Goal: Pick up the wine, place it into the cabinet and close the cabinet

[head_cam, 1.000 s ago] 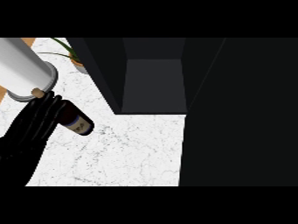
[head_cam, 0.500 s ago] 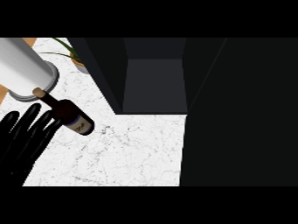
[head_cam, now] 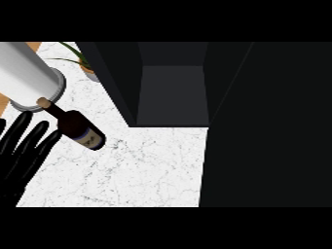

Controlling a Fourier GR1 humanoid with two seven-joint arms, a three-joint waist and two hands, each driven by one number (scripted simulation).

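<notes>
Left hand [head_cam: 14, 153] cut off at left and lower edges — wrist unseen. Plant [head_cam: 79, 58] cropped by top band — pot partly hidden behind cabinet [head_cam: 172, 82].

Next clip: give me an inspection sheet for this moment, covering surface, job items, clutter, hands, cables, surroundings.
Surface: white marbled counter; wood strip at its left edge.
Job's things: wine bottle on the counter, neck toward the upper left, label end toward the lower right; not held. Dark cabinet open in front, interior looks empty.
Clutter: potted plant at the back left; white cylinder at the upper left.
Hands: left hand open, fingers spread, just left of the bottle, apart from it.
Cables: nothing seen.
Surroundings: dark panel fills the right side.
</notes>
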